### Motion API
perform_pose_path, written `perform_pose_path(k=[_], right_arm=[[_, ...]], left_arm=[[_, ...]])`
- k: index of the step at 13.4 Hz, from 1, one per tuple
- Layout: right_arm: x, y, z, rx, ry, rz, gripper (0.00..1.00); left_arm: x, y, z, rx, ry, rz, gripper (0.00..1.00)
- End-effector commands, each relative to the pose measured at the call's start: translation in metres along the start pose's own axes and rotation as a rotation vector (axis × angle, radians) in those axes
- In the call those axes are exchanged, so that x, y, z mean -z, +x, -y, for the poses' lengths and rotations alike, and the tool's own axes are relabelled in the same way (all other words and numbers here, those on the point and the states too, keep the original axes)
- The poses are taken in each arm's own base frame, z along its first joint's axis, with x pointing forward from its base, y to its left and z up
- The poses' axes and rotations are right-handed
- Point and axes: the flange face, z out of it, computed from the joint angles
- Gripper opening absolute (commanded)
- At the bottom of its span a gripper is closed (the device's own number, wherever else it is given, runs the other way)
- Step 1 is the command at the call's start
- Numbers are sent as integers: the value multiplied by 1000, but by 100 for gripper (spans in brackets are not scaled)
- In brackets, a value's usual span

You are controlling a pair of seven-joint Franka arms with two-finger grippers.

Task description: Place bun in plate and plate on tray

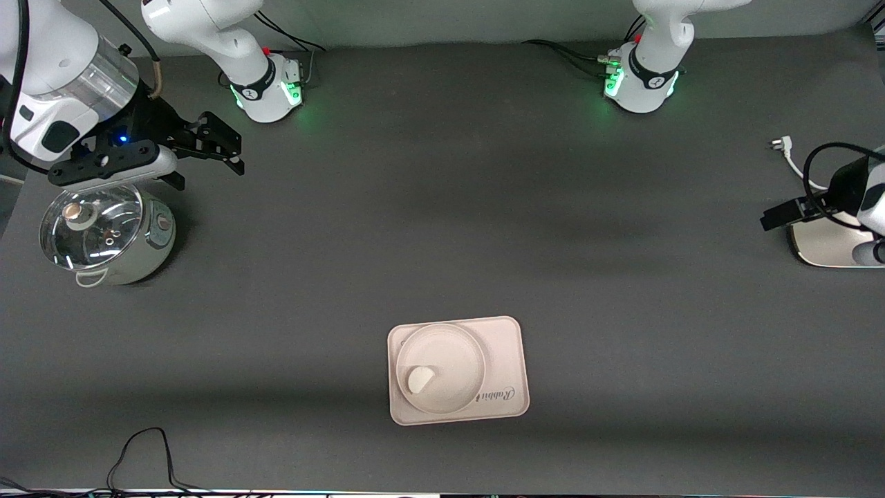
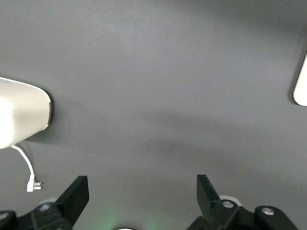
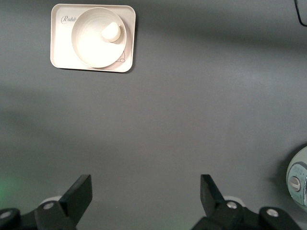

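The bun (image 1: 420, 379) lies in the round plate (image 1: 453, 356), near its rim. The plate sits on the rectangular "Rabbit" tray (image 1: 510, 349), on the part of the table nearest the front camera. The right wrist view shows the same stack: bun (image 3: 111, 32), plate (image 3: 88, 43), tray (image 3: 58, 45). My right gripper (image 1: 234, 153) is open and empty, up in the air beside the pot at the right arm's end of the table; it also shows in the right wrist view (image 3: 146, 195). My left gripper (image 1: 771, 220) is open and empty at the left arm's end, also seen in the left wrist view (image 2: 143, 192).
A pale green pot with a glass lid (image 1: 104, 232) stands under the right arm. A white flat device (image 1: 826, 247) and a white plug with cord (image 1: 781, 145) lie at the left arm's end. A black cable (image 1: 145, 449) loops at the table's front edge.
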Motion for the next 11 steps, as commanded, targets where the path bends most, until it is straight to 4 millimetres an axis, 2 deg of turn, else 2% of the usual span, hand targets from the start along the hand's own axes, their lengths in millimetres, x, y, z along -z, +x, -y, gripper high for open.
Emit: perform_pose_path(k=[1, 4, 9, 11], right_arm=[[1, -3, 3, -25, -21, -7, 100], [-1, -1, 4, -24, -20, -11, 100], [-4, -2, 3, -25, -23, -6, 100], [-4, -1, -6, -34, -66, -13, 100]], left_arm=[[29, -28, 4, -3, -12, -13, 100], [30, -31, -8, -18, -13, -29, 100], [35, -38, -16, -69, 7, -49, 100], [36, -37, -14, -101, 4, -57, 100]])
